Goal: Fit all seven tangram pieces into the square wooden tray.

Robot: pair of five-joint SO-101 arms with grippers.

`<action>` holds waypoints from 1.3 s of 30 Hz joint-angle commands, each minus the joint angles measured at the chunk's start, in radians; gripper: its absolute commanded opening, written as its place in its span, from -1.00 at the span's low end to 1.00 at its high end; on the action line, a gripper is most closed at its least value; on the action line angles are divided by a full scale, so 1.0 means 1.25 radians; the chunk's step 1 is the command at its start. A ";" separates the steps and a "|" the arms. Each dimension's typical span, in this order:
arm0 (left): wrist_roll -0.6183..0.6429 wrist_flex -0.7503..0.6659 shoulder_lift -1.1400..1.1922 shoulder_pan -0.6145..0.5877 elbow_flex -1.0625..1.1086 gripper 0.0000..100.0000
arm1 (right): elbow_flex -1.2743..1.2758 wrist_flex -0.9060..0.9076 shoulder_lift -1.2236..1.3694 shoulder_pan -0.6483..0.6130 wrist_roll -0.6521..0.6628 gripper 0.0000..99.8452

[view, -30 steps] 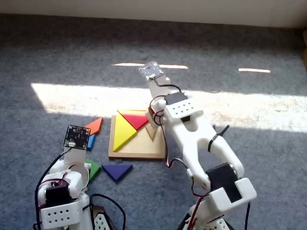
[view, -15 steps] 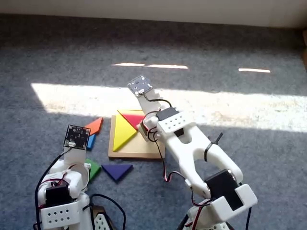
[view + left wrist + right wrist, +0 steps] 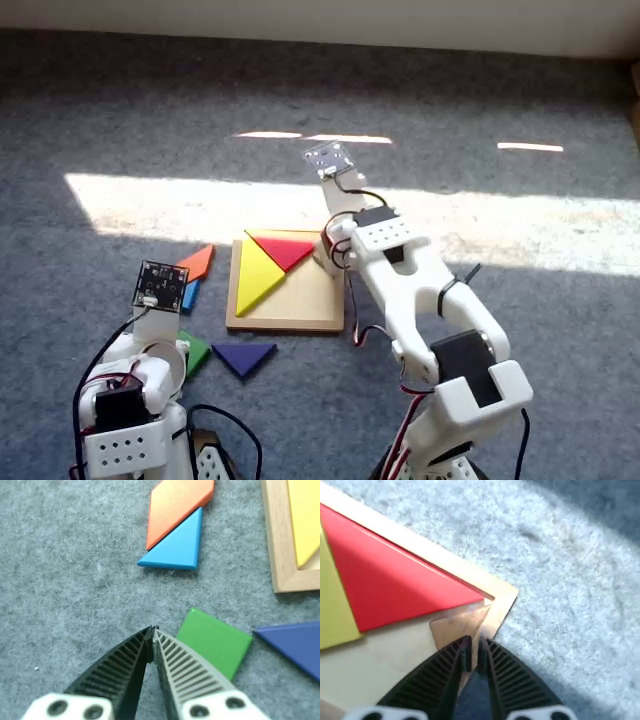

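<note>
Broadly, a grey carpet [image 3: 520,100] is carrying everything, and the tray [image 3: 285,322] is lying on it ahead of both arms. Inside it, the yellow triangle [image 3: 255,275] is filling the side towards the left arm. The red triangle [image 3: 284,248] is sitting along the far rim, touching the yellow one.

Four pieces are waiting outside. The navy triangle [image 3: 245,356] is lying just off the near rim with the green square [image 3: 215,642] beside it. The orange piece [image 3: 198,262] and the blue triangle [image 3: 177,547] are lying edge to edge near the left rim. Smallest, the tan triangle [image 3: 457,625] is lying in the far right corner against the red one.

The right fingers [image 3: 445,670] are hanging over the tan triangle, drawn together to a thin slit; whether they are pinching it I cannot tell. The left fingers [image 3: 180,665] are closed tip to tip above the carpet, just beside the green square.

Seating the third piece looks to be the step in hand. Next, the right arm is probably needing a straight lift so the tan triangle is not dragged. The left fingers would need opening before taking the green square.
</note>
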 commanded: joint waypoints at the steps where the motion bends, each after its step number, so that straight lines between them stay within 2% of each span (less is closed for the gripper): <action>1: 0.005 0.005 -0.018 -0.009 0.017 -0.99 | -0.031 -0.012 -0.009 0.015 0.060 -0.92; 9: 0.005 0.005 -0.018 -0.009 0.017 -0.99 | -0.025 -0.023 -0.071 -0.006 0.059 -0.92; 20: 0.005 0.005 -0.018 -0.009 0.017 -0.99 | 0.233 0.079 -0.525 0.003 0.059 -0.92; 25: 0.005 0.005 -0.018 -0.009 0.017 -0.99 | 0.316 0.187 -0.790 0.068 0.059 -0.92; 30: 0.005 0.005 -0.018 -0.009 0.017 -0.99 | 0.428 0.263 -1.013 0.176 0.059 -0.91; 34: 0.005 0.005 -0.018 -0.009 0.017 -0.99 | 0.548 0.266 -1.168 0.262 0.059 -0.91; 39: 0.005 0.005 -0.018 -0.009 0.017 -0.99 | 0.671 0.271 -1.341 0.319 0.059 -0.91</action>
